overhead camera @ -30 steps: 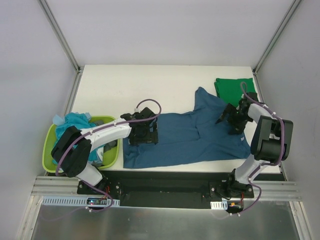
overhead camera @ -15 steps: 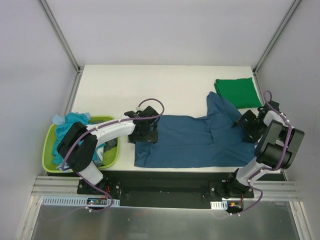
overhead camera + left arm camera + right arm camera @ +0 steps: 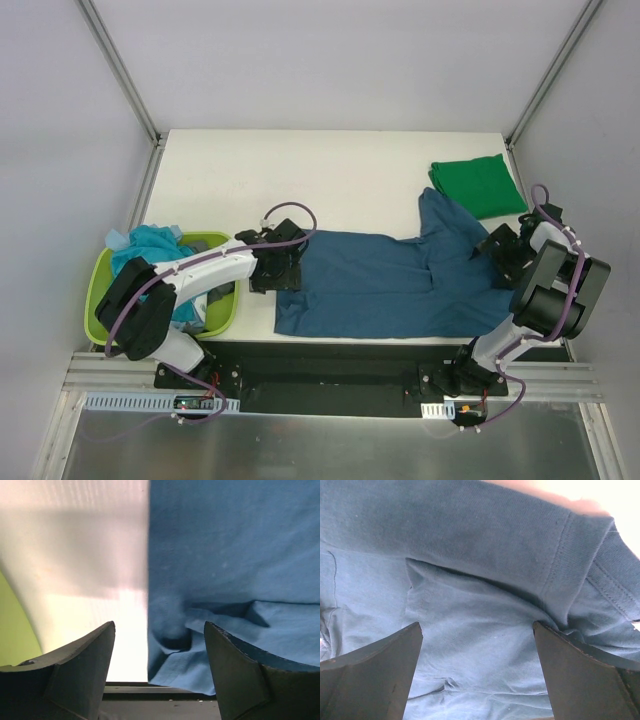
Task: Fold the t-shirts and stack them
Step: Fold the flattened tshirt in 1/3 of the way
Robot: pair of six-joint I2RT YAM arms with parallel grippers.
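So the dark blue t-shirt [image 3: 390, 285] is lying spread out across the lower middle and lower right of the overhead view, flat on the white surface [image 3: 300, 180]. One sleeve [image 3: 438, 212] sticks up toward the upper right. It ends right up against the green t-shirt [image 3: 478, 185], which sits folded in the upper right corner of the surface.

The left gripper [image 3: 277, 270] is down at the left edge of the blue shirt. In its wrist view the two fingers [image 3: 80, 670] stand apart with nothing pinched. The shirt's edge runs up the middle of the frame with a little rumpled bit between the jaws, bare white surface fills the left half, and a sliver of lime green shows at the lower left.

The right gripper [image 3: 497, 248] is over the right end of the shirt. Its jaws are spread wide too and hold nothing, and its wrist view is basically all blue cloth, with a stitched hem in the upper right. I honestly can't tell from above whether either gripper's fingertips are actually touching the cloth or just hanging over it.

Over on the left side there's a lime-green basket [image 3: 95, 300] with a turquoise t-shirt [image 3: 150, 245] heaped in its far end, spilling over the rim, and something dark grey [image 3: 218, 298] bunched in the near right part. The left arm partly hides that bit.
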